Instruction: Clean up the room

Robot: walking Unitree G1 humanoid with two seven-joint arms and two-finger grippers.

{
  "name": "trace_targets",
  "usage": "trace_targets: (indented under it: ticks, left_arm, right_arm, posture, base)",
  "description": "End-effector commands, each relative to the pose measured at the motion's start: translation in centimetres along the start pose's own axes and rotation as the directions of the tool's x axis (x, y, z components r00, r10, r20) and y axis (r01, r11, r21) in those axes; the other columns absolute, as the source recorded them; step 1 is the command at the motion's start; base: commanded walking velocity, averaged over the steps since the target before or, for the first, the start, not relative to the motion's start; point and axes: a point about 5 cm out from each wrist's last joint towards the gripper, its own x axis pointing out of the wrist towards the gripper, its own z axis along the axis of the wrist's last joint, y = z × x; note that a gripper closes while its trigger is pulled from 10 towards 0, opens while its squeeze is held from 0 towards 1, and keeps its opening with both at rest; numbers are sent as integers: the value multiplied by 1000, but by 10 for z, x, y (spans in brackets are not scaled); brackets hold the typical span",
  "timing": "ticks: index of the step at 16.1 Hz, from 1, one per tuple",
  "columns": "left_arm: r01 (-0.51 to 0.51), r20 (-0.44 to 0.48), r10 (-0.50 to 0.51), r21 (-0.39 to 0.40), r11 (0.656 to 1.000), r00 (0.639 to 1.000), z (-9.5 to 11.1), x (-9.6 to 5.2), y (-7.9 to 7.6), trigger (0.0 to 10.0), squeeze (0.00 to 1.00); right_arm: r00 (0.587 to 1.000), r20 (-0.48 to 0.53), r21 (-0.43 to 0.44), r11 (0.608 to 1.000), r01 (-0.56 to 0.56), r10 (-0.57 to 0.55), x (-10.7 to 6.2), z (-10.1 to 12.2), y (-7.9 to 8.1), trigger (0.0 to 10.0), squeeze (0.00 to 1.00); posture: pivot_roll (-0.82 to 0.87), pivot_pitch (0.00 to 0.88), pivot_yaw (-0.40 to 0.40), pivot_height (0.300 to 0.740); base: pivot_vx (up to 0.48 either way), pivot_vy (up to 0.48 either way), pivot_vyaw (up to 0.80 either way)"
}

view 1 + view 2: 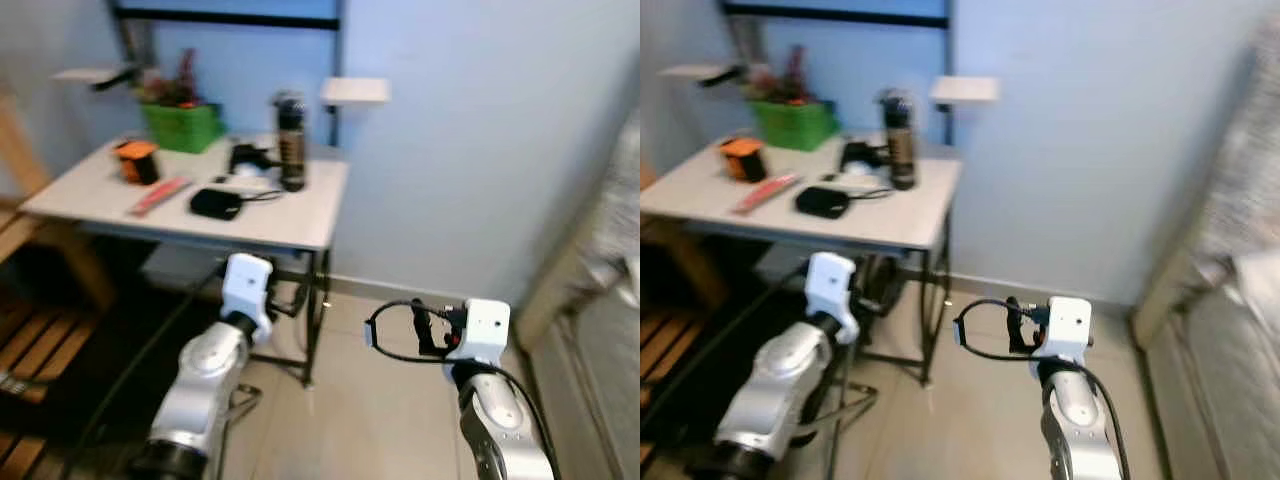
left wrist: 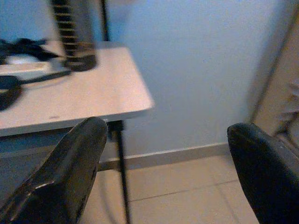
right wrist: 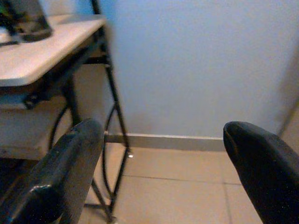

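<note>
I stand in front of a white desk point(image 1: 290, 225) that sits against a blue wall point(image 1: 470, 130). On the desk I see a tall dark bottle point(image 1: 291, 140) near the back edge. Beside it is a black tangle of cords point(image 1: 250, 158). In front of that lies a small black pouch point(image 1: 216, 204). A pink flat thing point(image 1: 160, 195) lies more to the left, and an orange and black thing point(image 1: 136, 160) stands behind it. A green basket point(image 1: 182, 125) with stuff in it is at the back. A small white shelf point(image 1: 355, 91) sticks out from the wall next to a black pole.

My left tool point(image 2: 163, 172) is low, in front of the desk corner. Its two black fingers point(image 2: 70, 172) are wide apart and hold nothing. My right tool point(image 3: 163, 172) is low too, over the tan floor point(image 1: 370, 400) to the right of the desk legs. Its fingers point(image 3: 261, 168) are also wide apart and hold nothing.

A pale bed edge point(image 1: 600, 300) is on the far right. The pictures are a bit blurry.
</note>
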Motion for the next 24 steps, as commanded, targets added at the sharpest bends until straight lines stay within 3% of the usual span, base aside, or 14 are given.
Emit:
trace_targets:
  ticks: [1, 3, 5, 9, 13, 16, 20, 23, 24]
  left_arm:
    - [11, 7, -11, 32, 999, 1000, 3, 3, -1, 10000, 0]
    - [20, 38, -21, 7, 1000, 999, 6, 5, -3, 10000, 0]
    - [29, 49, -28, -7, 1000, 998, 7, 8, -6, 10000, 0]
    - [37, 38, -39, 59, 998, 999, 7, 13, -3, 10000, 0]
    - [33, 23, -34, 32, 999, 999, 4, 16, 0, 10000, 0]
    - [41, 28, -41, 14, 999, 999, -3, 13, 0, 10000, 0]
    - [67, 53, -66, -17, 998, 996, 0, 15, -4, 10000, 0]
    - [24, 29, -23, -20, 1000, 999, -6, 12, 6, 10000, 0]
    - [-5, 11, 6, -46, 999, 1000, -13, 2, 13, 10000, 0]
  right_arm:
    - [1000, 11, -11, 1000, -2, 2, 0, 1, 0, 10000, 0]
    - [998, 62, -76, 997, 17, -12, -3, 6, -6, 10000, 0]
    - [998, 44, -80, 996, 41, -37, -4, 1, -13, 10000, 0]
    - [997, 62, -87, 995, 48, -42, -4, 2, -13, 10000, 0]
    - [990, 103, -62, 993, 99, -92, -6, 5, -21, 10000, 0]
    - [994, 42, -52, 994, 100, -98, -17, -11, -24, 10000, 0]
    - [992, 92, -91, 991, 94, -85, -11, 0, -25, 10000, 0]
    - [989, 120, -119, 988, 96, -82, -9, 6, -26, 10000, 0]
    - [993, 105, -152, 987, 60, -44, -12, 3, -23, 10000, 0]
  posture:
    - [146, 0, 36, 740]
    - [142, 0, 32, 740]
    - [140, 0, 29, 740]
    - [126, 0, 35, 740]
    - [117, 0, 39, 740]
    - [113, 0, 20, 740]
    - [110, 0, 15, 740]
    - [112, 0, 25, 740]
    - [113, 0, 6, 740]
  base:
    - [0, 0, -663]
    - [0, -403, -659]
    - [0, -231, -666]
    - [0, -120, -661]
    - [0, -120, -661]
    - [0, 0, -660]
    - [0, -308, -661]
    - [0, 0, -663]
    - [0, 0, -663]
